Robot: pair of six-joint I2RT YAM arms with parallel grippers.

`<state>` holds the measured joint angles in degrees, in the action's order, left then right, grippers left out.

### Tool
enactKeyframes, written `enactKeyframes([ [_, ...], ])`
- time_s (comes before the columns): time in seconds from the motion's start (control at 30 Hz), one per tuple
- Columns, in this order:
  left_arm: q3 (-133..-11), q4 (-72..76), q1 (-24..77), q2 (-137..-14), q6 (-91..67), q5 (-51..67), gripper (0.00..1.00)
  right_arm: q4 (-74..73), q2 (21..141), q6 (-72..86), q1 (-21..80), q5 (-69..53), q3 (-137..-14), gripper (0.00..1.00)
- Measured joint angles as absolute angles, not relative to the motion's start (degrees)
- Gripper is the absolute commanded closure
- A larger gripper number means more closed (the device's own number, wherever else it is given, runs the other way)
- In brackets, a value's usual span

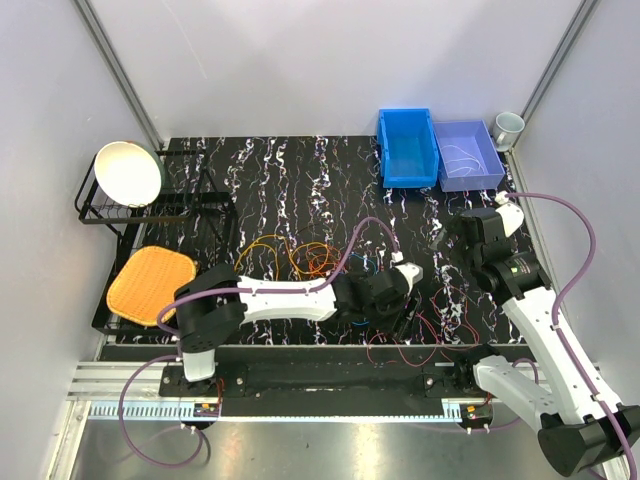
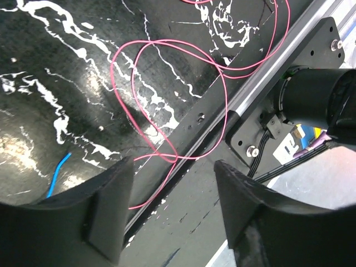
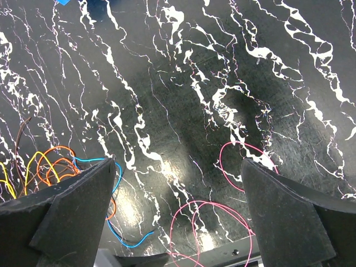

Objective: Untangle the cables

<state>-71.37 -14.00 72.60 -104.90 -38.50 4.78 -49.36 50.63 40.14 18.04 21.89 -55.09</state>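
Note:
The cables lie on the black marbled table (image 1: 300,180). An orange and yellow tangle (image 1: 292,255) sits left of centre. A thin red cable (image 1: 420,332) loops by the near edge. My left gripper (image 1: 395,300) is open and empty, low over the near edge. In the left wrist view its jaws (image 2: 172,208) stand wide apart, with red cable loops (image 2: 167,94) just ahead and a blue cable end (image 2: 58,172) at the left. My right gripper (image 1: 452,238) is open and empty above the table. The right wrist view (image 3: 178,167) shows red loops (image 3: 207,207), a blue cable (image 3: 119,236) and orange loops (image 3: 55,158) below.
Two blue bins (image 1: 407,147) (image 1: 467,155) and a cup (image 1: 507,126) stand at the back right. A black rack with a white bowl (image 1: 128,172) and a yellow mat (image 1: 150,283) are at the left. The right arm's base bracket (image 2: 311,105) is near my left gripper.

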Motion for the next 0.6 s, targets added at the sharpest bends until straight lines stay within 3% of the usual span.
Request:
enactKeyframes([
  [0.1, -72.51, -14.02, 72.66, -106.37, -38.96, 5.02, 0.61, -49.36, 50.63, 39.97, 18.04, 21.87, -55.07, 0.0],
  [0.23, -74.24, -14.17, 72.66, -108.55, -39.72, 4.67, 1.0, -49.34, 50.63, 39.72, 18.04, 21.85, -55.07, 0.0],
  [0.6, -81.65, -27.24, 70.59, -106.69, -35.79, -5.74, 1.0, -49.1, 49.47, 39.44, 18.04, 21.45, -55.07, 0.0],
])
